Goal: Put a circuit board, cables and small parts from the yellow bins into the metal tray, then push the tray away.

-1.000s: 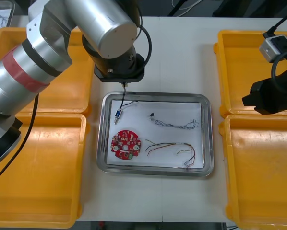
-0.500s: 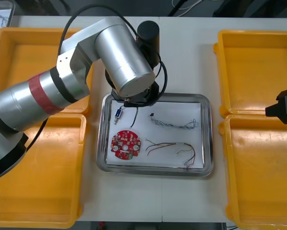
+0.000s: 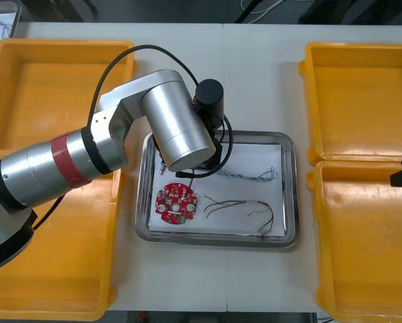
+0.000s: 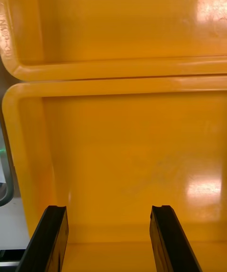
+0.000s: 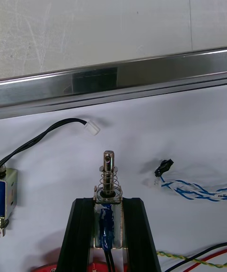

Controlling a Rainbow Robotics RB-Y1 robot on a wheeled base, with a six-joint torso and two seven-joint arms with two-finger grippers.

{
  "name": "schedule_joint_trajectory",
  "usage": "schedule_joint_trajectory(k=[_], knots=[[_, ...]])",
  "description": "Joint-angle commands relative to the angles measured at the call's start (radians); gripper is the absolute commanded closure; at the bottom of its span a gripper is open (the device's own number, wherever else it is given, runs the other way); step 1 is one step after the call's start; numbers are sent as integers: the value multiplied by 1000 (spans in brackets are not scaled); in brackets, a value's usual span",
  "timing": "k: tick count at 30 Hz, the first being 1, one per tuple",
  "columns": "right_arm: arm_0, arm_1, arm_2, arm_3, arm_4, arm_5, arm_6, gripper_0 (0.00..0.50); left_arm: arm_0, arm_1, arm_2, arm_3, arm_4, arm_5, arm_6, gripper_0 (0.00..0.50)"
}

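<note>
The left pincer [image 5: 108, 204], gripping a metal part [image 5: 109, 174], has moved in over the tray [image 5: 113, 80]. The right pincer [image 4: 108, 210], spread and empty, has drawn farther from it.

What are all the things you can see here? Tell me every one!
yellow bins: four, yellow, two at each side.
metal tray: one, shiny, white inside, between the bins.
circuit board: one, red, in the tray.
blue and white cable: one, twisted, in the tray.
red and yellow cable: one, in the tray.
black cable: one, in the tray.
small metal parts: two, silver and blue; one held, another lying in the tray.
table: one, light, underneath.
left gripper: one, black fingers, shut on a small metal part over the tray.
right gripper: one, black fingers, open over a right-side bin.
</note>
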Motion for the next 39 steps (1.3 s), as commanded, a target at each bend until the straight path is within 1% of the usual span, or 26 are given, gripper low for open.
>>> schedule_joint_trajectory(k=[1,7,12,24,26,27,28,29,31,33,39], knots=[[24,-60,-44,17,-13,2,-27,0,11,-21,-33,-12,-30,-29,72,500],[39,-83,-52,30,-28,2,-18,0,13,-21,-45,22,-34,-59,78,500],[61,-98,-59,37,-42,2,-16,0,13,-21,-67,68,-54,-125,79,500],[61,-98,-75,54,-60,2,-4,0,13,-21,-67,75,-53,-133,82,500],[62,-98,-75,54,-62,2,-4,0,13,-21,-67,74,-51,-133,85,497],[64,-98,-76,54,-62,2,-4,0,13,-21,-67,72,-51,-133,88,486],[64,-98,-76,52,-63,2,-4,0,13,-21,-67,71,-49,-133,92,394],[64,-98,-78,54,-65,2,-4,0,13,-21,-67,69,-49,-133,93,344],[68,-98,-84,54,-69,2,-4,0,13,-21,-67,69,-49,-133,99,70],[71,-98,-87,52,-72,2,-4,0,13,-19,-67,68,-48,-133,101,0],[76,-98,-96,52,-82,2,-3,0,13,-15,-60,57,-46,-130,105,0]])
